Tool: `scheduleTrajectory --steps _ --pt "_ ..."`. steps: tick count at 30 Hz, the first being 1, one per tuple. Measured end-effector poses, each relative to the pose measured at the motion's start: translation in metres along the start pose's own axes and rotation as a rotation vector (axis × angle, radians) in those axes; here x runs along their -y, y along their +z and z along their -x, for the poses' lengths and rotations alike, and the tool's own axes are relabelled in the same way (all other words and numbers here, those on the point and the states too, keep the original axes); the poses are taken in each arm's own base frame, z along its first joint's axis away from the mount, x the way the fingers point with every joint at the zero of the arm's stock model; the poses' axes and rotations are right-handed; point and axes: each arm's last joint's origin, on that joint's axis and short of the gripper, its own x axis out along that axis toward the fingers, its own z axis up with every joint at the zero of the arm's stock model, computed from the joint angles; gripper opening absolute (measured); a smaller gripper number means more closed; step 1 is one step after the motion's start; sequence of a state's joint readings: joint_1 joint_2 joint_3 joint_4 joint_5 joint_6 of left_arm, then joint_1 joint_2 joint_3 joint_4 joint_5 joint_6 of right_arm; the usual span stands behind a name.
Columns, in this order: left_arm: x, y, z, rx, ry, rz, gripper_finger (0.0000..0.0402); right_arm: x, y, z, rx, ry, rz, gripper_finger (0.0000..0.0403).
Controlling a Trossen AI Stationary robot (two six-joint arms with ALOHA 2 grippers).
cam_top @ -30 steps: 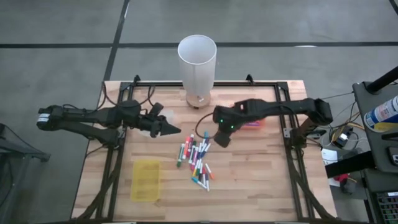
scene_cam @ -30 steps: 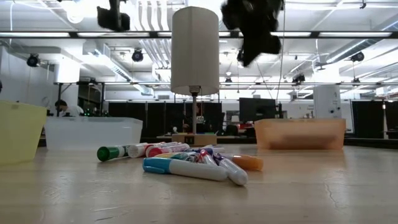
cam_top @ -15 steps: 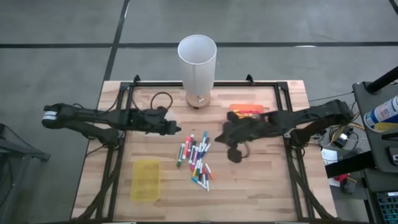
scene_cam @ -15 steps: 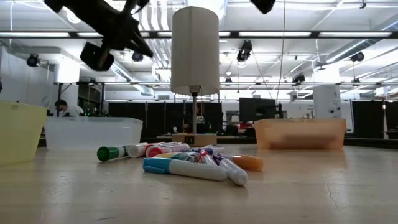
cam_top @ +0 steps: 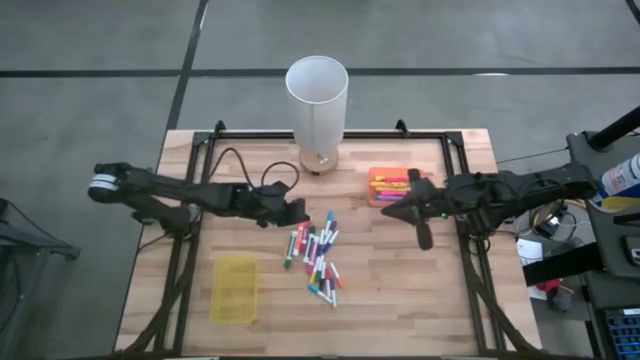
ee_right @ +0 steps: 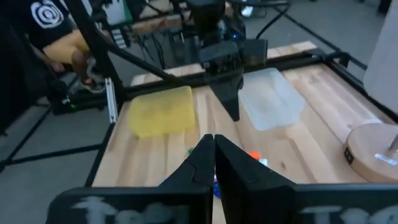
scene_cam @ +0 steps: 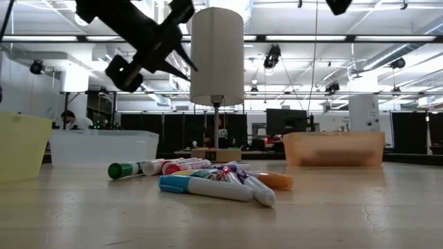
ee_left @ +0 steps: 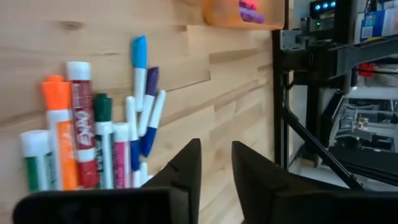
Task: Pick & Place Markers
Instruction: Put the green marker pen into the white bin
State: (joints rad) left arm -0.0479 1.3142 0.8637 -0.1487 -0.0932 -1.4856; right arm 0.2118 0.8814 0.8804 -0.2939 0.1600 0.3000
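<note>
Left wrist view shows the left tool (ee_left: 216,163) slightly parted, empty, above the markers (ee_left: 99,134); right tool (ee_right: 214,152) together.

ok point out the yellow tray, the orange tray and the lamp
yellow tray (cam_top: 235,290): high view, middle of its floor
orange tray (cam_top: 392,175): high view, its far rim
lamp (cam_top: 317,88): high view, inside the white shade

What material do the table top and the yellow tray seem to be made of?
Table top: likely wood, matte, with pale planks and visible grain lines. Yellow tray: probably plastic, translucent and smooth; in the low view light passes through its wall.
</note>
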Motion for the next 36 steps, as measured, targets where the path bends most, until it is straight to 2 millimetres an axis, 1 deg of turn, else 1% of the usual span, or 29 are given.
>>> scheduleTrajectory --steps 4,6,9,11,15,17,19,23,28,32,36 --pt "0.008 0.0 -0.012 -0.002 0.018 -0.004 0.0112 0.006 -0.011 0.015 0.062 0.017 0.002 0.0008" --pt "0.011 -0.001 -0.018 -0.021 0.016 0.032 0.0121 0.009 -0.015 0.023 0.089 0.025 0.001 0.0008" --pt "0.015 -0.002 -0.027 -0.03 -0.019 0.096 0.0124 0.012 -0.022 0.03 0.097 0.02 0.077 0.0008" --pt "0.015 -0.001 -0.033 -0.025 -0.041 0.103 0.0124 0.015 -0.029 0.034 0.066 0.019 0.126 0.0008" --pt "0.012 0.001 -0.041 -0.028 -0.026 0.105 0.0124 0.016 -0.038 0.038 0.092 0.096 0.075 0.0009" --pt "0.01 -0.002 -0.044 -0.063 -0.017 0.107 0.0124 0.016 -0.043 0.039 0.106 0.168 0.058 0.0009" --pt "0.009 -0.005 -0.044 -0.111 -0.002 0.104 0.0124 0.016 -0.052 0.04 0.095 0.251 0.064 0.0009" --pt "0.008 -0.009 -0.039 -0.174 0.02 0.061 0.0124 0.019 -0.068 0.039 0.105 0.336 0.024 0.0009" --pt "0.002 -0.01 -0.028 -0.194 0.111 0.067 0.0124 0.024 -0.087 0.039 0.085 0.36 -0.005 0.0009" --pt "-0.008 -0.021 -0.023 -0.226 0.241 0.05 0.0124 0.028 -0.102 0.037 0.064 0.352 -0.006 0.0009" --pt "-0.02 -0.027 -0.02 -0.228 0.372 0.072 0.0124 0.03 -0.107 0.041 0.141 0.383 0.017 0.0009"
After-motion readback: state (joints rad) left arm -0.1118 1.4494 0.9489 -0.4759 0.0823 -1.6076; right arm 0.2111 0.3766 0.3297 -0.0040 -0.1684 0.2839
